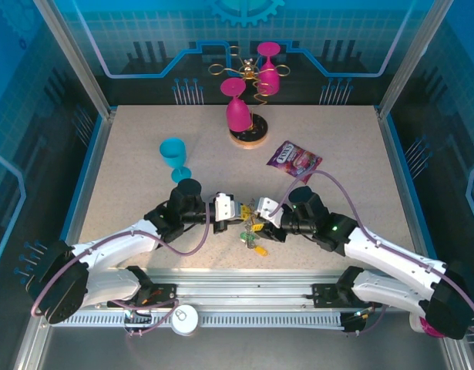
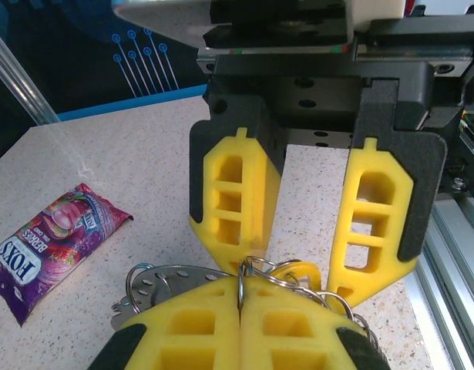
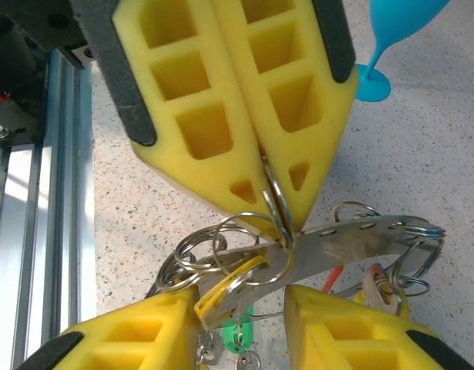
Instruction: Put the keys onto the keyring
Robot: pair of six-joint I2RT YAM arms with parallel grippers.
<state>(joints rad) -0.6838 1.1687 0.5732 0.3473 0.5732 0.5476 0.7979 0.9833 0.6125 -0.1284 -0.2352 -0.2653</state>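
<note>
Left hand (image 2: 240, 287) clenched on keyring (image 3: 352, 239); my right hand (image 3: 240, 301) spread around yellow key (image 3: 225, 284). Threading unfinished, I judge.

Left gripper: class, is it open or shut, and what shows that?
Shut. The left gripper has its yellow fingers pressed together with no gap, pinching a metal ring between them.

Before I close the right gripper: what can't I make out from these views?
1. Top external: the keys are too small and bunched to count.
2. Left wrist: the left gripper covers most of the ring it pinches and the keys below.
3. Right wrist: whether the yellow key is threaded on a loop is unclear; the right gripper and bottom edge cut off the green key.
</note>
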